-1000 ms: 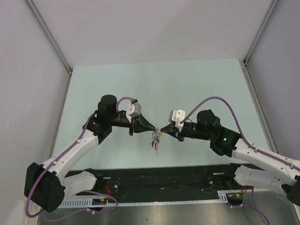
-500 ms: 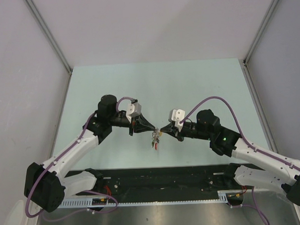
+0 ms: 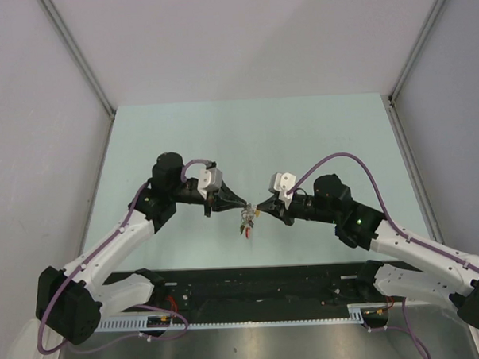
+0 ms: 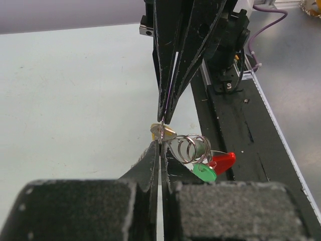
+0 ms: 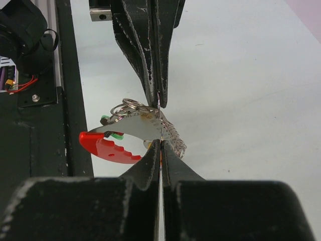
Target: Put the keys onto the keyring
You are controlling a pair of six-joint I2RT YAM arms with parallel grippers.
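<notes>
Two arms meet over the middle of the pale green table point(image 3: 301, 137). The left gripper point(image 3: 242, 205) comes in from 9 o'clock and the right gripper point(image 3: 260, 205) from 3 o'clock, tip to tip. One small bunch hangs at 6 o'clock from that meeting point, off the table.

In the bunch I count three keys: a yellow key point(image 4: 156, 132) right at the tips, and a green key point(image 4: 205, 173) and a red key point(image 4: 224, 161) at 4 o'clock of the wire loops point(image 4: 190, 148). At least two loops overlap there. There is one keyring point(image 5: 135, 131), with one red band point(image 5: 108, 145) and one grey tag point(image 5: 143, 123).

Both sets of jaws are pressed to a slit. The right one pinches the yellow key. A thin wire runs into the left one, but the fingers hide which piece it belongs to.

The tag covers most of the keys in the right wrist view. Each arm carries one purple cable point(image 3: 334, 158). A black rail point(image 3: 260, 283) runs along the near edge at 6 o'clock.
</notes>
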